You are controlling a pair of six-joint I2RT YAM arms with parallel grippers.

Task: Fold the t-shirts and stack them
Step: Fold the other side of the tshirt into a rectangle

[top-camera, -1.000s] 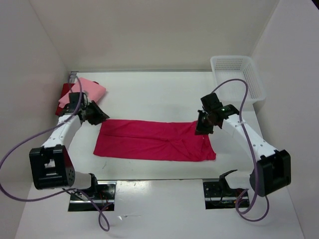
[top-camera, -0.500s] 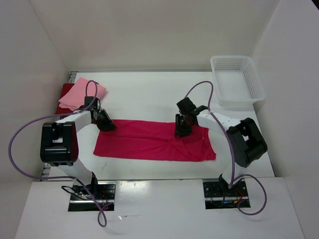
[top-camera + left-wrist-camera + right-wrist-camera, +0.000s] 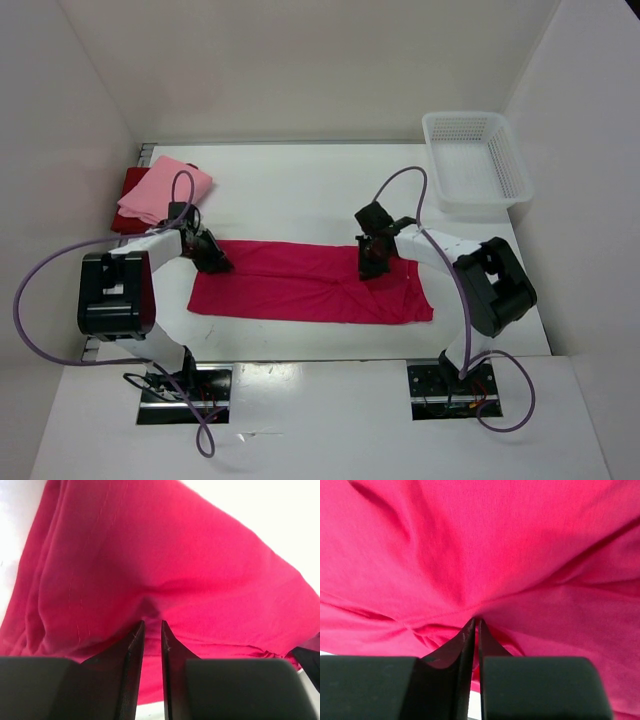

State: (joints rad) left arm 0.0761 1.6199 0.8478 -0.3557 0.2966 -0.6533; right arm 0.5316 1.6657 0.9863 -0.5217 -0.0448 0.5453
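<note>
Both at magenta shirt [image 3: 300, 288]: left end effector [image 3: 218, 263] slightly open, right end effector [image 3: 370, 268] shut; pink shirt [image 3: 165, 188], basket [image 3: 516, 165] well apart.

Dark red t-shirt [image 3: 131, 182] mostly under light pink t-shirt [image 3: 166, 189].

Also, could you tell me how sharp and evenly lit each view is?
Top external: sharp, even light, faint shadows. Left wrist: magenta shirt slightly soft, table blown out white. Right wrist: shirt fills the frame, dark jaws show little detail.

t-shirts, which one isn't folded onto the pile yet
The magenta-pink t-shirt, spread out as a long strip; the light pink t-shirt lies folded atop the dark red t-shirt, far left.
</note>
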